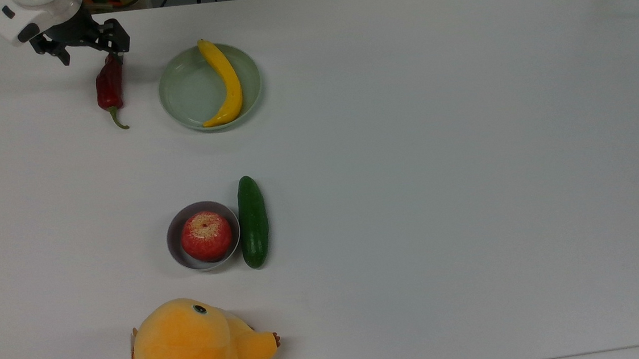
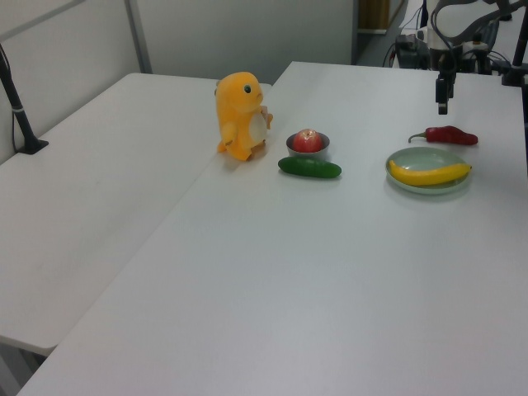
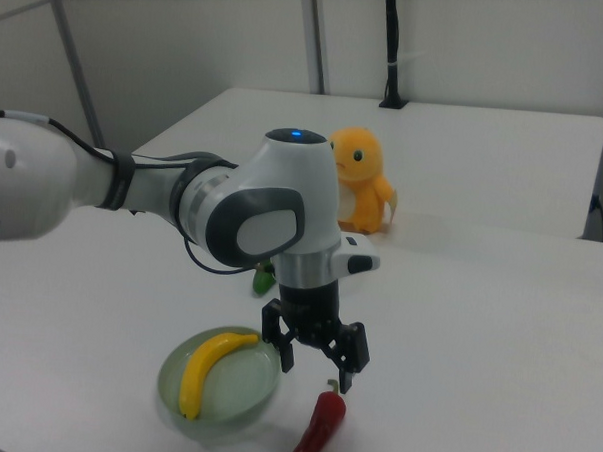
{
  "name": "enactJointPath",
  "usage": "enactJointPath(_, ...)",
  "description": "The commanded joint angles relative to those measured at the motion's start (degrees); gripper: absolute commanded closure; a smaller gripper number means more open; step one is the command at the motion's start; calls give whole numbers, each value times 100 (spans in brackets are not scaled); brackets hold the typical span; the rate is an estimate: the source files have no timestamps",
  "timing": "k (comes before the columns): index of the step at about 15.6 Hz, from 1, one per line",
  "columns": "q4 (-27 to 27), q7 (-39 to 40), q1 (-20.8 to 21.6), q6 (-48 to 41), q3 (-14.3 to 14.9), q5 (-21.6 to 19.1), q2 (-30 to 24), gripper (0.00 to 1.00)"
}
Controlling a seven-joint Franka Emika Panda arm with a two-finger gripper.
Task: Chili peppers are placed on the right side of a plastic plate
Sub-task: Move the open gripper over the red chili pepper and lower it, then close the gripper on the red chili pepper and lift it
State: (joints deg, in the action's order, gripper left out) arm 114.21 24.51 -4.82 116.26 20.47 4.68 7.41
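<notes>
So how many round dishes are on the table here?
2. In the top view, the pale green plate holding the banana sits near the far edge, right of the chili; the grey bowl holding the apple touches the cucumber.

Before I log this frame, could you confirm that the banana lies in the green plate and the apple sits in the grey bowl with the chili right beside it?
Not quite: the cucumber lies beside the grey bowl with the apple, as the top view shows. The chili lies near the green plate, which does hold the banana.
</notes>
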Motion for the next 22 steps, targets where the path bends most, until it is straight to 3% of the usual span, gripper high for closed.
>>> enactJointPath(1,58,97,-10,195,53,112,147,0)
enactJointPath(12,233,97,-1,705,45,279,542,7)
enactJointPath(17,321,97,7,837,45,429,577,29)
enactJointPath(19,339,106,16,837,36,438,586,42)
enactJointPath(20,382,150,25,837,36,438,578,49)
enactJointPath(22,400,299,51,785,36,429,560,76)
